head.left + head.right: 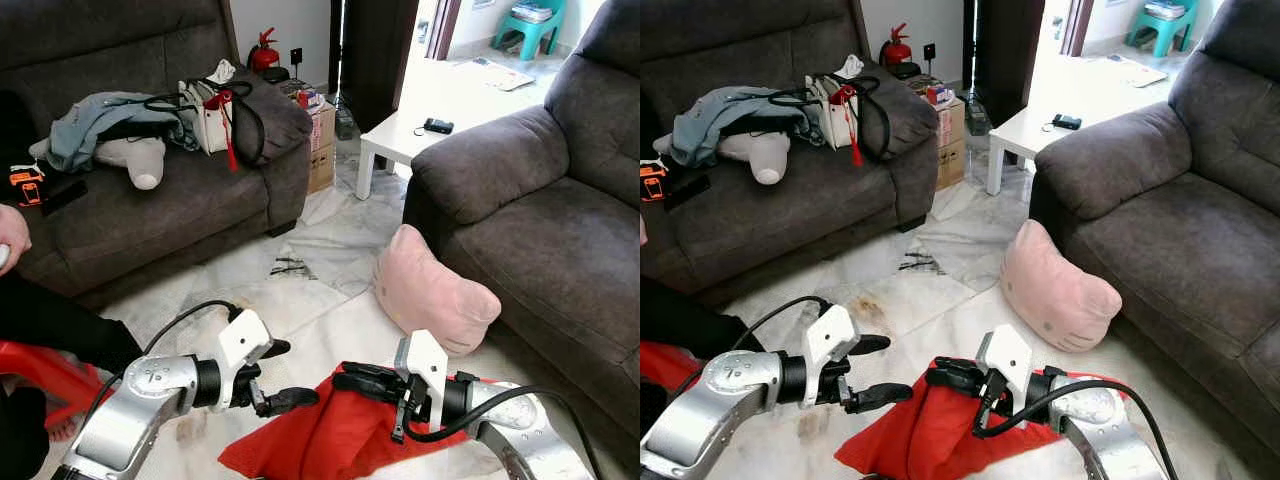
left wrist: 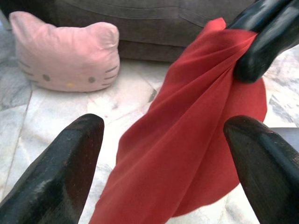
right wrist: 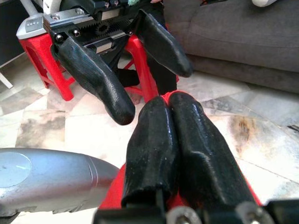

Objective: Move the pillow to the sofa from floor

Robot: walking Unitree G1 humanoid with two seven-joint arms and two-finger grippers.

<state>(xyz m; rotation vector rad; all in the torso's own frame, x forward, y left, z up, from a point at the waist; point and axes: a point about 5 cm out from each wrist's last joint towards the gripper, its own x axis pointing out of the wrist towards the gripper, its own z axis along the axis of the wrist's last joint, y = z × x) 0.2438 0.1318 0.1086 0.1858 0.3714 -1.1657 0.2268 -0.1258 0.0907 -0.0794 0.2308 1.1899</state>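
Two claws: right claw (image 1: 350, 379) clamped on red cloth (image 1: 330, 435), left claw (image 1: 283, 374) apart, away from cat-faced pillow (image 1: 430, 292)

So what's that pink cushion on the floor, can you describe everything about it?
The pink pillow is a soft plush cushion shaped like a cat's head, with two rounded ears, dark eyes, a small yellow nose and stitched whiskers. It rests on the marble floor, leaning against the front of the grey sofa on the robot's right. Neither gripper touches it.
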